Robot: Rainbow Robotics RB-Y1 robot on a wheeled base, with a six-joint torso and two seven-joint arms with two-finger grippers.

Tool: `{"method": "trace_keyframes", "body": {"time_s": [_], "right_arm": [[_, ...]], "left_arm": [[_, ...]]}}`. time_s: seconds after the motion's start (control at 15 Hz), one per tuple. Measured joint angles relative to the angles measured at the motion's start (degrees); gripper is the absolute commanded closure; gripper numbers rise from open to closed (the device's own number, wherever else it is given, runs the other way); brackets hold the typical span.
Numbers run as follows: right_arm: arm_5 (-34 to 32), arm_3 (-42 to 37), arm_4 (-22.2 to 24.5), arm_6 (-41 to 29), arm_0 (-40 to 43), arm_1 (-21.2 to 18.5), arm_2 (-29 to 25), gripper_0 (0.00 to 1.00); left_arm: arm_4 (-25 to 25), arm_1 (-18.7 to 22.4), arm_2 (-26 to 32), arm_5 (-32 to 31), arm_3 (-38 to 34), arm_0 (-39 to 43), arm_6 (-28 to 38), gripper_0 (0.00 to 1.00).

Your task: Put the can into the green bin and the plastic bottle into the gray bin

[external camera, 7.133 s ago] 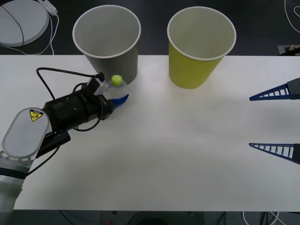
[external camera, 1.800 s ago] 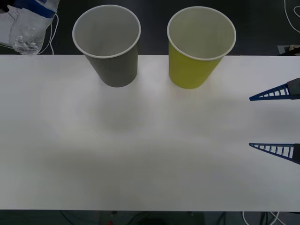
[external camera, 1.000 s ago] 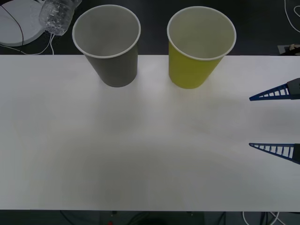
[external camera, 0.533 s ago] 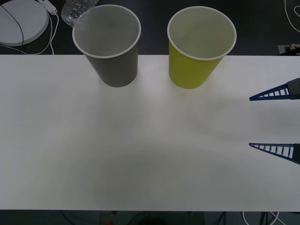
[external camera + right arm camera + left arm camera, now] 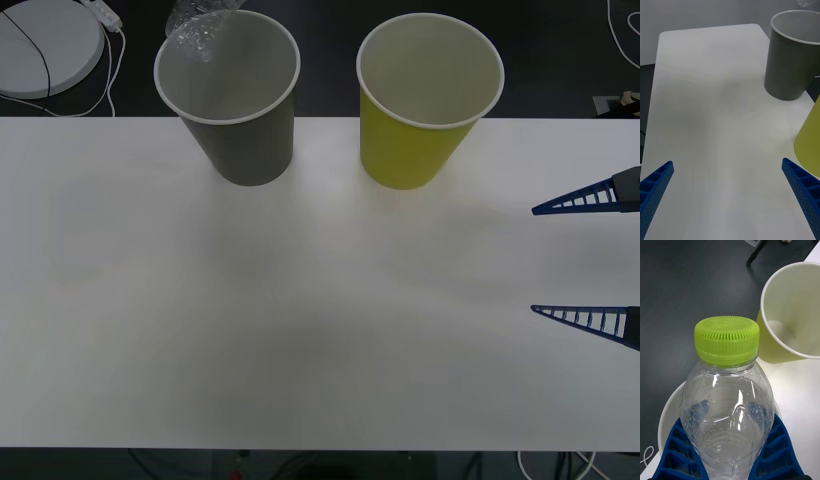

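My left gripper [image 5: 725, 444] is shut on the plastic bottle [image 5: 728, 416], which is clear with a lime-green cap [image 5: 727, 338]. In the front view the plastic bottle [image 5: 200, 25] hangs over the far left rim of the gray bin [image 5: 240, 110]. That bin's white rim [image 5: 663, 427] shows just under the bottle in the left wrist view. The green bin [image 5: 425, 120] stands to the right of the gray one, with nothing inside it. My right gripper [image 5: 590, 258] rests open at the table's right edge, nothing between its fingers. The can is out of view.
Both bins stand along the far edge of the white table [image 5: 300, 320]. Beyond that edge is dark floor with a white round disc [image 5: 45, 40] and its cable at the far left. From the right wrist the gray bin [image 5: 793, 56] and green bin [image 5: 810, 142] stand ahead.
My left gripper has carried the bottle to the right, from beyond the table's far left corner to over the gray bin's rim. The right arm has not moved.
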Motion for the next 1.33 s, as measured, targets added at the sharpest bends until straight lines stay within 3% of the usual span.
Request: {"method": "trace_keyframes", "body": {"time_s": [0.27, 0.33, 0.4, 1.33], "right_arm": [[0.0, 0.0, 0.0, 0.0, 0.0, 0.0, 0.0, 0.0], [0.0, 0.0, 0.0, 0.0, 0.0, 0.0, 0.0, 0.0], [0.0, 0.0, 0.0, 0.0, 0.0, 0.0, 0.0, 0.0], [0.0, 0.0, 0.0, 0.0, 0.0, 0.0, 0.0, 0.0]], "left_arm": [[-0.9, -0.7, 0.0, 0.0, 0.2, -0.1, -0.5, 0.99], [-0.9, -0.7, 0.0, 0.1, 0.1, -0.1, -0.6, 0.57], [-1.0, -0.8, 0.0, 0.0, 0.2, -0.1, -0.8, 0.0], [-1.0, -0.6, -0.3, -0.1, 0.1, 0.0, -1.7, 0.0]]}}
